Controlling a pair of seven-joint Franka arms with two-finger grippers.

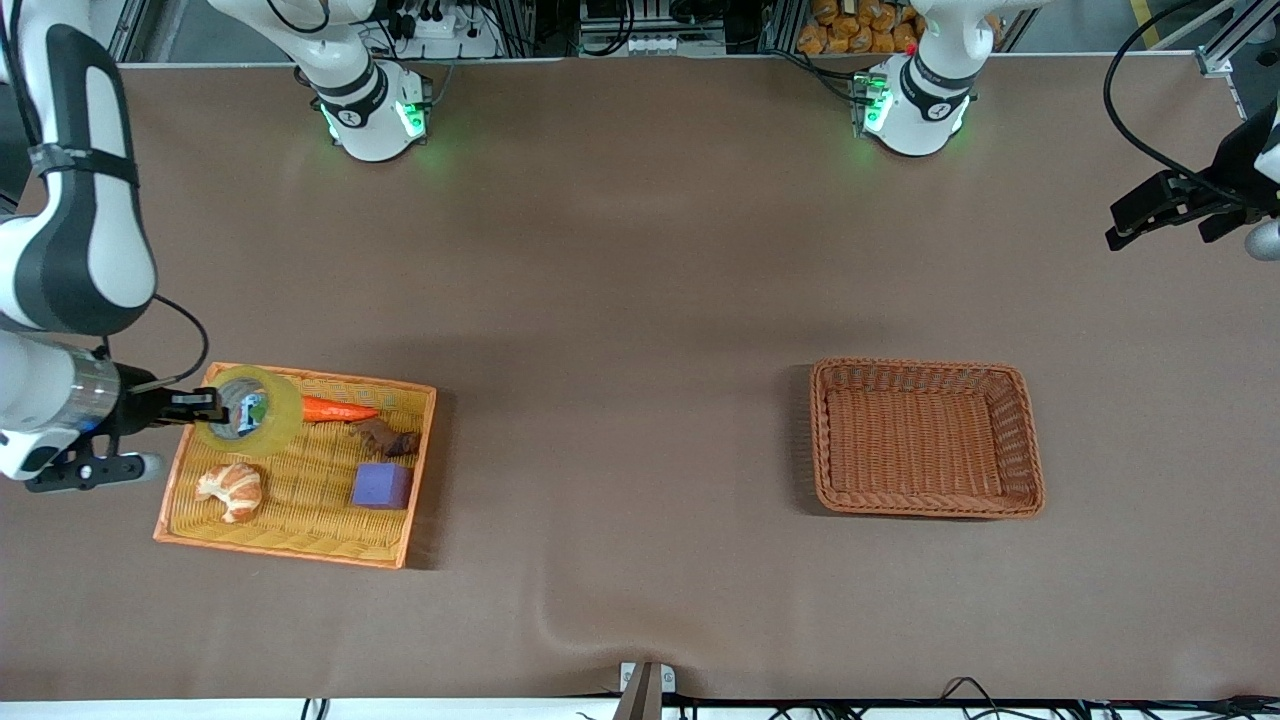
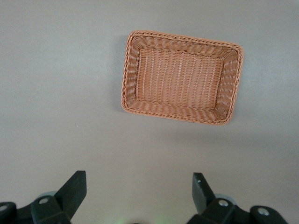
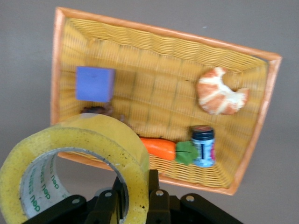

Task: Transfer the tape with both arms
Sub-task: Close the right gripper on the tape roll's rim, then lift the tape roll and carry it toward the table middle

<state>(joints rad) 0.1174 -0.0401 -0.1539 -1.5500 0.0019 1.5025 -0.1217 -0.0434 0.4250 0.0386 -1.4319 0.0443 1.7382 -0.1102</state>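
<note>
The right gripper (image 1: 205, 405) is clenching the tape (image 1: 250, 410) by its ring wall, holding it up over the yellow tray (image 1: 180, 495). Inside the tray, a croissant (image 1: 231, 490) is lying at about seven o'clock, a purple block (image 1: 381, 486) at four o'clock and a carrot (image 1: 338, 410) near twelve. The left gripper (image 2: 139, 193) is waiting, fingers spread wide, above bare table near the brown basket (image 1: 1030, 440).
</note>
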